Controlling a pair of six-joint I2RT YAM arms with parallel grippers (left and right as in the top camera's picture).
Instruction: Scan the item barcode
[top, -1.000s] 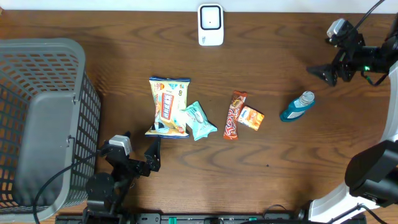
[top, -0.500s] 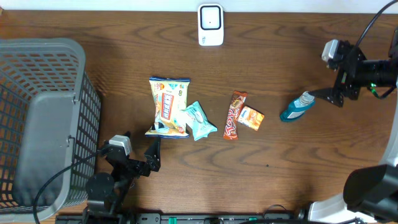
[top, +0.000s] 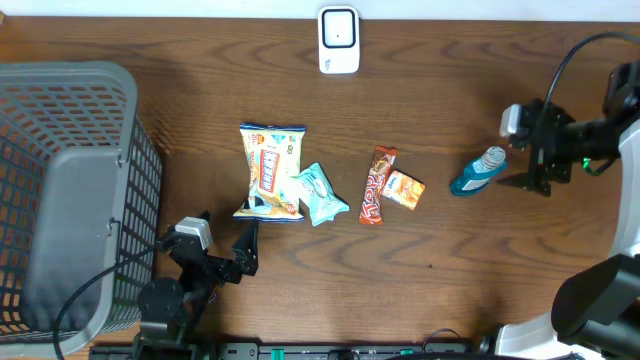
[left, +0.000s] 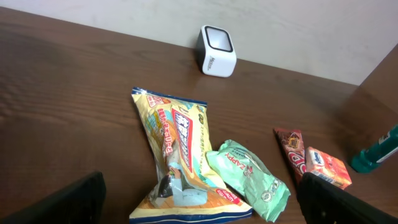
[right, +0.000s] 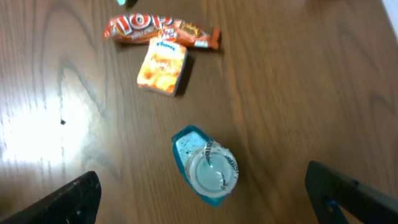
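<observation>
Overhead, the blue bottle (top: 476, 173) stands upright on the right part of the table (top: 430, 80), cap up, close to the right gripper (top: 516, 152); that claw hangs just beside the cap, fingers spread wide, gripping nothing, and I can't see it touching the bottle; from the right wrist the cap sits centred between the two fingers; the left gripper (top: 222, 262), likewise spread and empty, is well apart; the scanner (top: 338, 40) stands at the far edge.
</observation>
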